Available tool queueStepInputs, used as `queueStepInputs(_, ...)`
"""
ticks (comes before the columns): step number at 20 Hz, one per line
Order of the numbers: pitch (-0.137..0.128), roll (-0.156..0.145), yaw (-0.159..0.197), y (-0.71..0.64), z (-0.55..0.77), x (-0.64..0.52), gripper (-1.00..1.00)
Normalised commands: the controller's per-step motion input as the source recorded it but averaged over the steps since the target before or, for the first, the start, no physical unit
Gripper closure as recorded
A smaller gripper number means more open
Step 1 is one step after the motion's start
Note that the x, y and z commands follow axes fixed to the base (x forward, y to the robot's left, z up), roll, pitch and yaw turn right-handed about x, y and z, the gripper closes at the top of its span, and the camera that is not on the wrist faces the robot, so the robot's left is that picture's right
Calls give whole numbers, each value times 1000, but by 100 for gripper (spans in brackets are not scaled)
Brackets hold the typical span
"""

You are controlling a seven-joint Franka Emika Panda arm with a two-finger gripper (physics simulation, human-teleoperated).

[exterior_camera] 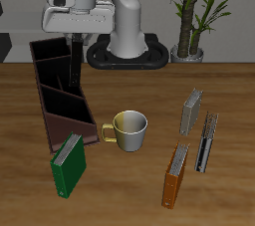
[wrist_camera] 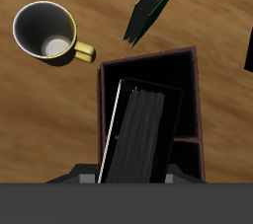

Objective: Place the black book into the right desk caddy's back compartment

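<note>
From the front, the two-finger gripper hung over the far end of the long dark reddish-brown desk caddy, its hold unclear, whereas the wrist view showed the plain black hardcover book clamped upright between its fingers, above the squarish back compartment.

Can't read any text or labels here, the books and mug look totally plain.

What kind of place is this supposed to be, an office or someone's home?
Probably a simulated study or office desk: a wooden table carrying books such as the green book, a desk caddy, a mug, and a potted plant behind.
</note>
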Motion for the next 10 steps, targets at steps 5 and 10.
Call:
queueStepInputs(5, -30, -16, 50, -19, -8, -221, 100)
queueStepInputs(10, -11, -22, 26, -103, -24, -240, 100)
